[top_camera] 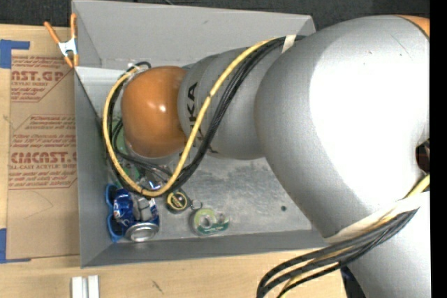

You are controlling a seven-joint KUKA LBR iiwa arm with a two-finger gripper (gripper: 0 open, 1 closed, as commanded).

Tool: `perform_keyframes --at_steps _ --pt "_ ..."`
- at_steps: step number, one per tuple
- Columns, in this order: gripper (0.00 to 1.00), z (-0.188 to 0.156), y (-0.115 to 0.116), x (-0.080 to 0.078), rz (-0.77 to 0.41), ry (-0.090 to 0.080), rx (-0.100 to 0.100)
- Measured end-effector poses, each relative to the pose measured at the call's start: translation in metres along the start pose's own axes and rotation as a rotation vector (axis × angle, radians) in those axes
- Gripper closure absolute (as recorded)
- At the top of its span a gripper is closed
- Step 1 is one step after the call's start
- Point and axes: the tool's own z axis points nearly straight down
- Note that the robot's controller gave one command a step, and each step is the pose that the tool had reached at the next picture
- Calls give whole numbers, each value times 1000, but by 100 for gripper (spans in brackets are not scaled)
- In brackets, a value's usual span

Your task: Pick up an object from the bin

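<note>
even, fairly bright light from above. a soft white highlight sits on the orange cover (162,107) and a broad sheen on the silver arm (349,101); the bin (195,31) floor beneath them is fairly brightly lit too.

The arm (293,115) reaches into the bin (209,24) from the right. Its orange cover (150,112), looped by yellow and black cables (110,115), is over the bin's left part. Near the front wall lie a crushed blue can (126,213), a small ring (177,201) and a green-white disc (209,222).
</note>
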Motion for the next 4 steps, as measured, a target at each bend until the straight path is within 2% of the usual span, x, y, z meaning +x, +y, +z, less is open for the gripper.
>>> perform_keyframes --at_steps 1,2,3,4 --pt "100 -5 -1 -2 1 -3 2" --pt "100 -29 -1 -3 1 4 2" --pt "100 -73 0 -5 1 -1 2" --pt "100 -92 1 -6 1 0 2"
